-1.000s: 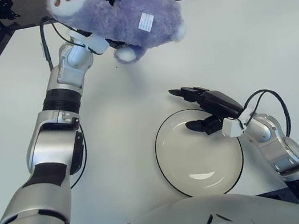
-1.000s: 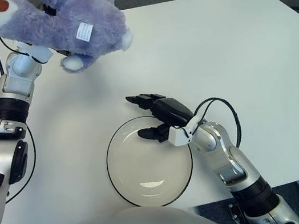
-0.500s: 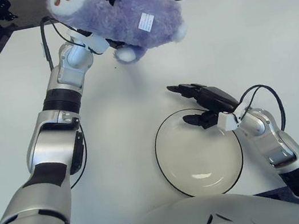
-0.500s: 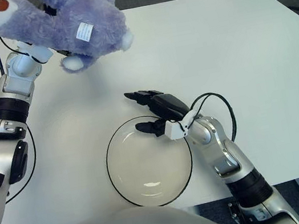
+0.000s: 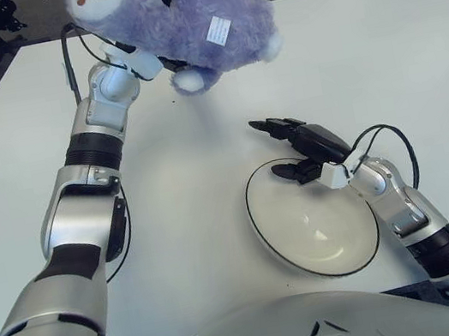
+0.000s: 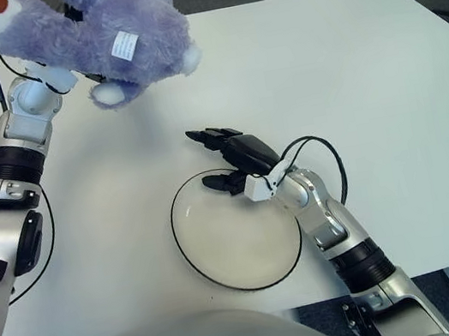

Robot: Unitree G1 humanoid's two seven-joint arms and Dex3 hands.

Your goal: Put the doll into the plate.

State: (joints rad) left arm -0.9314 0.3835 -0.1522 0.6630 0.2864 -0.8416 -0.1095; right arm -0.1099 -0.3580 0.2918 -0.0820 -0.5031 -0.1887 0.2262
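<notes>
While the left robot hand (image 5: 144,56) held the doll (image 5: 181,19) clamped high up, the plate (image 5: 312,218) lay down to its right, nearer the right robot hand (image 5: 295,151), whose fingers rested loosely open on the rim.

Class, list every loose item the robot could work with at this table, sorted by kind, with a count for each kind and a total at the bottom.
Purple plush doll, held up by the left hand: 1
White plate with a dark rim, right hand at its far edge: 1
Total: 2
</notes>
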